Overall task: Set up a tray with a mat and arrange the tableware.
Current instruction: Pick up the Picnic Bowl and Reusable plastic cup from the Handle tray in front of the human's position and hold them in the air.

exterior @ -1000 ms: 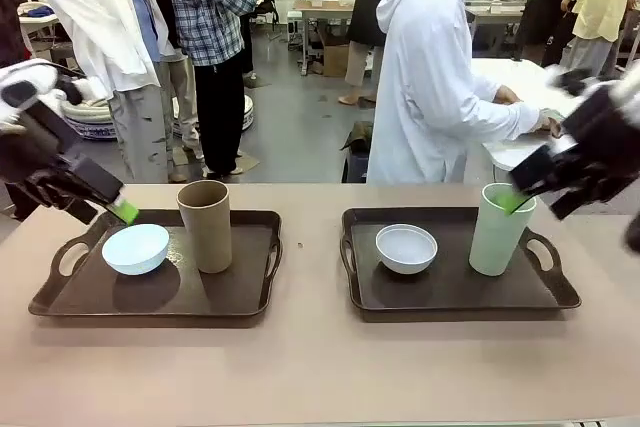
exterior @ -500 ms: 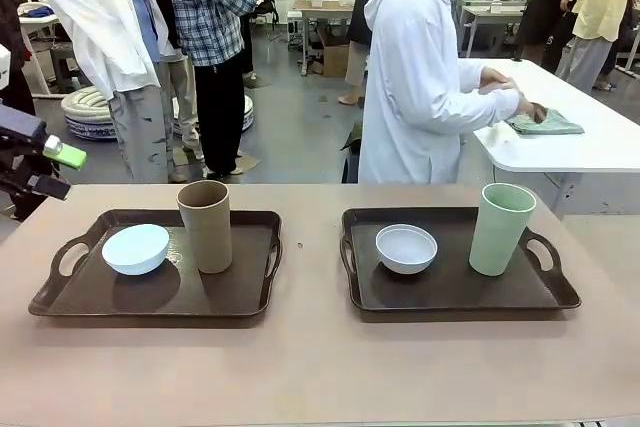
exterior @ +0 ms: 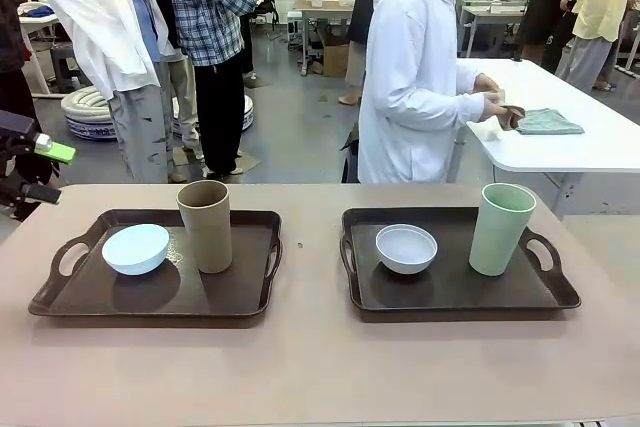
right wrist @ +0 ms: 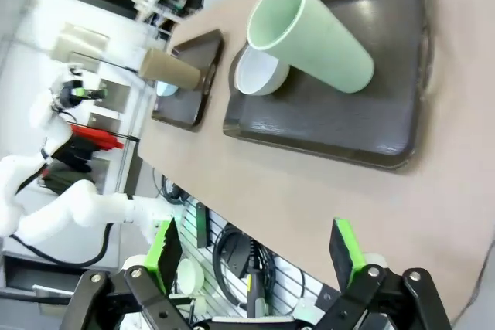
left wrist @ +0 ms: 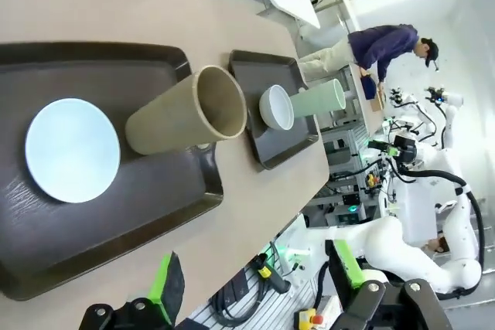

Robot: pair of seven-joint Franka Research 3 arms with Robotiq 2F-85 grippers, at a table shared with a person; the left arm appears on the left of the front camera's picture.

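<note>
Two dark trays sit side by side on the table. On the left tray (exterior: 150,313) a pale blue bowl (exterior: 136,248) rests beside a tan tumbler (exterior: 206,225). The right tray (exterior: 460,311) carries a white-grey bowl (exterior: 406,248) and a pale green tumbler (exterior: 500,228). My left gripper (exterior: 40,172) hangs open at the far left edge, off the table and apart from the left tray. Its wrist view looks down on the blue bowl (left wrist: 72,150) and tan tumbler (left wrist: 186,113), with the left gripper (left wrist: 255,284) empty. My right gripper (right wrist: 255,253) is open and empty, well back from the green tumbler (right wrist: 313,32) and white-grey bowl (right wrist: 259,73).
A person in a white coat (exterior: 415,87) stands beyond the table's far edge, turned to a white side table (exterior: 590,152) with their hands beside a green cloth (exterior: 545,122). Other people stand at the back left. Bare tabletop (exterior: 310,357) runs between and in front of the trays.
Both grippers have pulled back from the trays: the left has gone to the far left edge, the right has left the front view. The person's hands have moved on the side table.
</note>
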